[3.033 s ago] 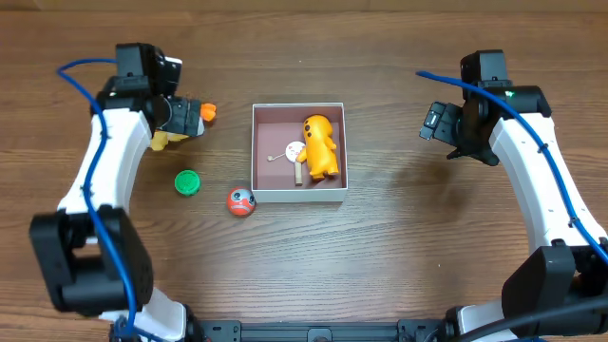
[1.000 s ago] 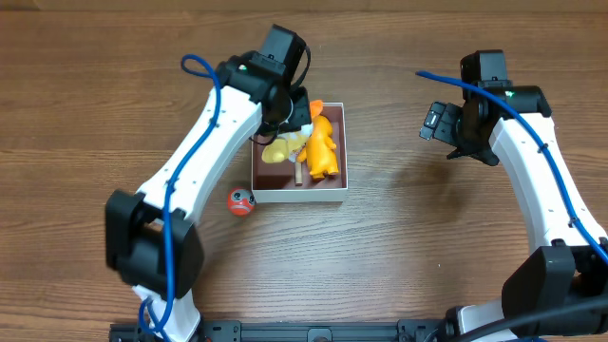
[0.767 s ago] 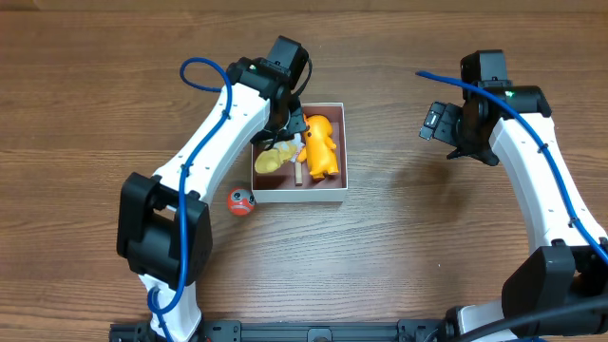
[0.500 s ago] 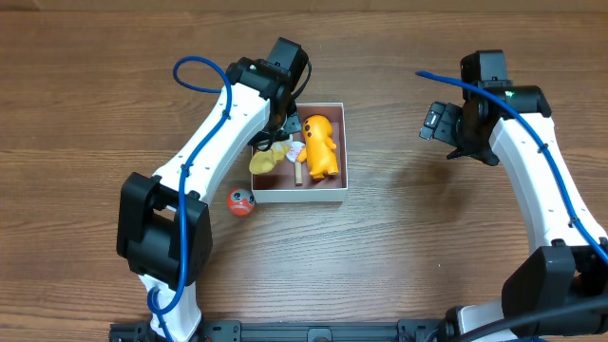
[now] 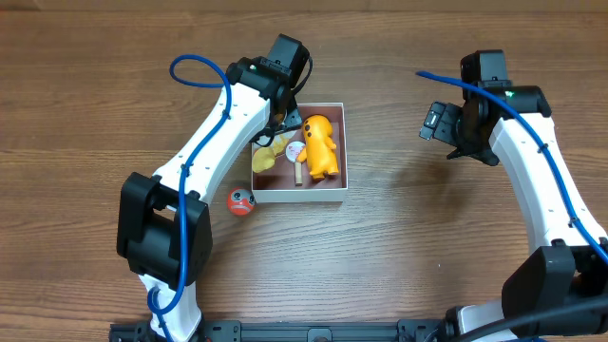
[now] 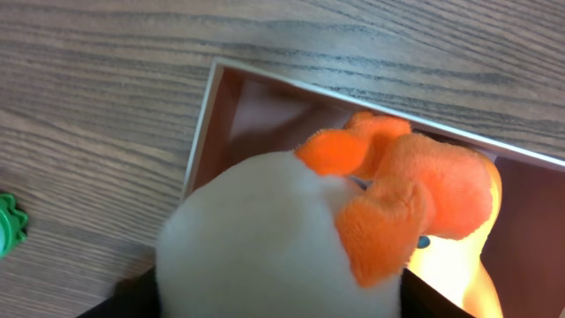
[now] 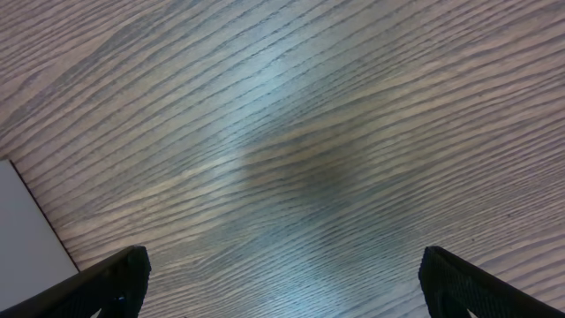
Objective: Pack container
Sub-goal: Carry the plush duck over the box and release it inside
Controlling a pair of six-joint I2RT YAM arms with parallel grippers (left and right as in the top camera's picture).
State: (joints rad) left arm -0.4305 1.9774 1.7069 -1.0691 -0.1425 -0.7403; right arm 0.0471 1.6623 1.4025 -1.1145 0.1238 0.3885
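White-walled container (image 5: 299,197) mid-surface (image 5: 427,247), under left arm (image 5: 214,133) | pale plush toy (image 6: 265,238) with orange parts over its left half | left fingers (image 6: 119,305): apart or clamped, cannot tell | right fingers (image 7: 110,278): wide apart above wood, well right of container

One container (image 5: 299,198), one ball (image 5: 240,201), one green cap (image 6: 7,225), perhaps three toys (image 5: 320,147).

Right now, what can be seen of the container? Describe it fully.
The container is a shallow square box with thin white walls and a dusty pink floor, lying flat on the wooden table. An orange toy lies inside at the right; a pale yellow plush is at its left, under the left gripper.
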